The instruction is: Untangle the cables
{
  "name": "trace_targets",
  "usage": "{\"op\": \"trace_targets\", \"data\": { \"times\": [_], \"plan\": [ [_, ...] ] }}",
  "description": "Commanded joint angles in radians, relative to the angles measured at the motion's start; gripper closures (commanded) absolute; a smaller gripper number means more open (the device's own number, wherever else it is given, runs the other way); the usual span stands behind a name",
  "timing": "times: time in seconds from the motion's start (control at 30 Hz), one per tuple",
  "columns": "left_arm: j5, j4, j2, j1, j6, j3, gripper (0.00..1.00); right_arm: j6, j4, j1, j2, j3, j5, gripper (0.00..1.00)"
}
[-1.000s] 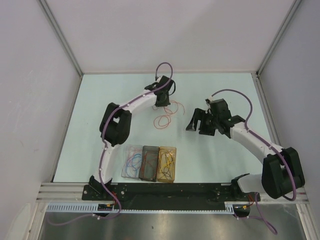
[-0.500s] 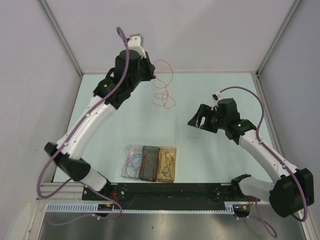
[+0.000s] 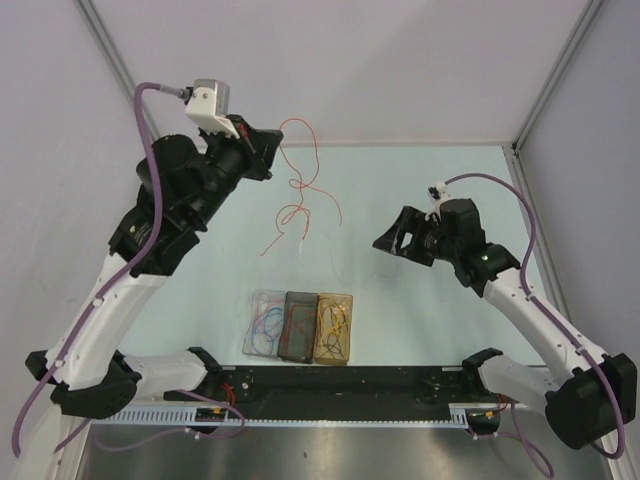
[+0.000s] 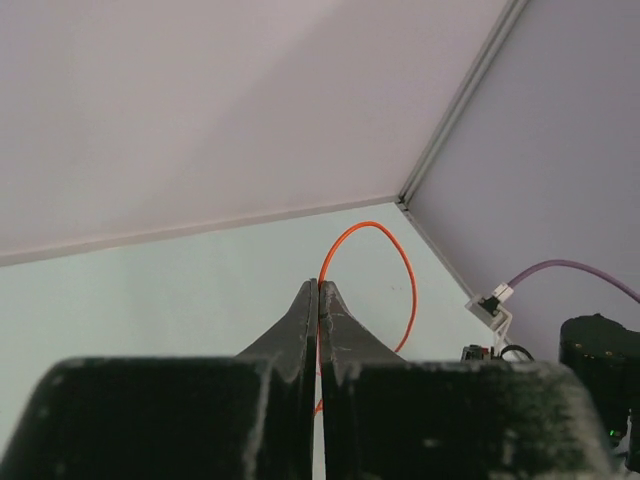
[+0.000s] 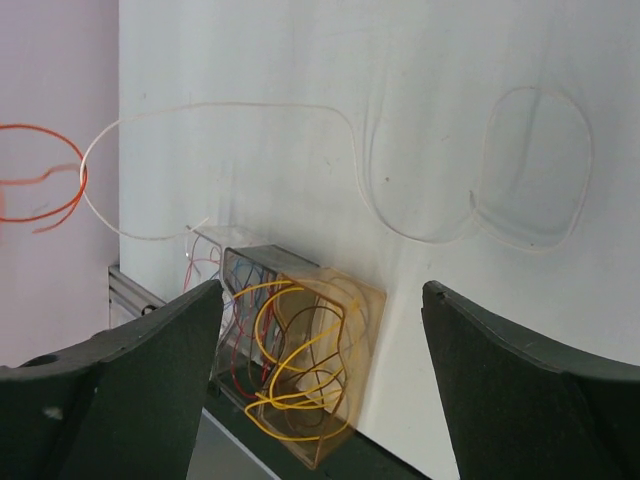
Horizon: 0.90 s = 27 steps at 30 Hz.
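The left gripper (image 3: pixel 272 150) is shut tight on the orange cable (image 4: pixel 375 224), with its fingertips meeting on the wire and no gap between them. It sits high above the far left of the table (image 3: pixel 420 310). From there the orange cable hangs down in loose bends, and its lower end comes near the table surface. Holding it up this way probably lets the wire's own weight pull the loops open and draw it away from anything caught in it.

Just right of that, the pale cable (image 5: pixel 260 105) lies mostly flat on the table in wide curves. Its left end bends close to the orange cable, but I cannot tell whether the two are hooked together.

Near the front edge, between the arms, three boxes (image 3: pixel 300 327) stand side by side and touching. The left one is clear, the middle one dark and the right one amber. Each holds a few coiled cables: blue and red in the left, yellow and brown in the right. This looks like sorting by box, so that freed wires cannot knot again.

To the right, the right gripper (image 3: pixel 392 240) stands wide open and holds nothing. It hovers over the table facing the hanging cable, probably ready to pinch a second strand.

No brand, label or writing can be read anywhere.
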Motion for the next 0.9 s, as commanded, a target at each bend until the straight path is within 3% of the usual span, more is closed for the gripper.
{"op": "trace_targets", "data": {
  "times": [0.0,0.17,0.33,0.67,0.87],
  "plan": [
    [0.066,0.085,-0.059,-0.011,0.054,-0.032,1.0,0.029,0.061,0.076,-0.02,0.007,-0.019,0.14],
    [0.085,0.103,-0.074,-0.011,0.048,-0.055,1.0,0.075,0.179,0.169,0.036,0.007,-0.022,0.12],
    [0.102,0.12,-0.089,-0.01,0.034,-0.089,1.0,0.23,0.289,0.166,0.147,0.007,-0.042,0.14],
    [0.139,0.148,-0.102,-0.013,0.021,-0.143,1.0,0.543,0.458,0.162,0.174,-0.011,0.053,0.12],
    [0.152,0.174,-0.108,-0.013,0.007,-0.172,1.0,0.67,0.565,0.162,0.303,-0.014,-0.004,0.11]
  ]
}}
